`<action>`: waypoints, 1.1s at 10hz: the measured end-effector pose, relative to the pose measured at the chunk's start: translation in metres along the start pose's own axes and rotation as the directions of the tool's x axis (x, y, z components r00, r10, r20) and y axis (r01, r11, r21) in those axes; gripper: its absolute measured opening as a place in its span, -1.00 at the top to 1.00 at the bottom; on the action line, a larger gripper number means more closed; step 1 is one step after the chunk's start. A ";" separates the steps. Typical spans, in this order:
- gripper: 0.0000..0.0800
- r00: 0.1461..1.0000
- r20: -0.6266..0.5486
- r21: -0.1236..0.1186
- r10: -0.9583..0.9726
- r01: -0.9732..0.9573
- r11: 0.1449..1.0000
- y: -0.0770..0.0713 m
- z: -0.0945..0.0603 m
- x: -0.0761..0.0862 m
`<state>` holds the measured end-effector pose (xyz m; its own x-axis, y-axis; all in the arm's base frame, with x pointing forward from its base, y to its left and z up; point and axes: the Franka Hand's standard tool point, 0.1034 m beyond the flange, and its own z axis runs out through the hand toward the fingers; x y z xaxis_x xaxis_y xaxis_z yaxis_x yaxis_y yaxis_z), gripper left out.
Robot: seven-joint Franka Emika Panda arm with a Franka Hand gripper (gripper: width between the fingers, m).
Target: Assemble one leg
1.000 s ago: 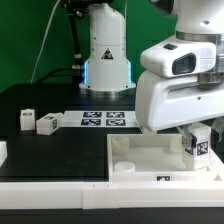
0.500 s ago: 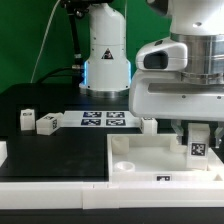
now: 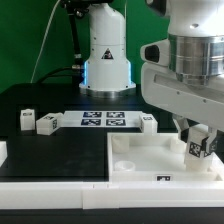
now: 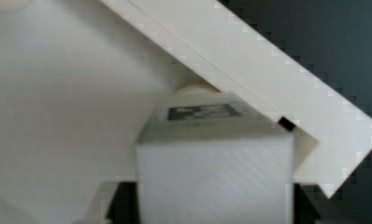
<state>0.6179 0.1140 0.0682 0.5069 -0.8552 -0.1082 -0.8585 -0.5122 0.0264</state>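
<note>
Exterior view shows a black table with a green curtain behind it and the arm's white base standing at the far edge. A flat marker board with printed tags lies on the black surface, off toward the exterior view's left of the gripper and farther back. Two small white parts sit well apart from the gripper at that same side, and another small white piece rests just beside the board's end, near the arm's bulky white wrist. A large white tabletop with a round corner socket lies directly beneath the gripper, filling the near part of the scene.

The gripper hangs over the tabletop's near corner at the exterior view's right, and the leg sits between its fingers, tilted somewhat, its black-and-white tag facing the camera. The fingers are closed narrowly on the leg's sides.

In the wrist view the leg fills the space between the dark finger pads, its tagged end pointing toward the tabletop's raised white edge. The leg's tip lies close against the tabletop's surface there; whether it actually touches cannot be told.
</note>
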 end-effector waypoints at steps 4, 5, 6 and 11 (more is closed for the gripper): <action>-0.21 0.997 -0.002 0.006 -0.071 0.071 0.997 -0.001 0.001 0.000; -0.21 0.990 -0.001 0.001 -0.139 0.139 0.990 -0.001 0.001 -0.004; -0.54 0.956 -0.003 0.005 -0.293 0.293 0.956 -0.002 0.002 -0.005; -0.62 0.584 -0.008 -0.004 -0.812 0.812 0.584 -0.002 0.001 -0.002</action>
<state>0.6182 0.1171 0.0671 0.9935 -0.0842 -0.0762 -0.0894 -0.9936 -0.0688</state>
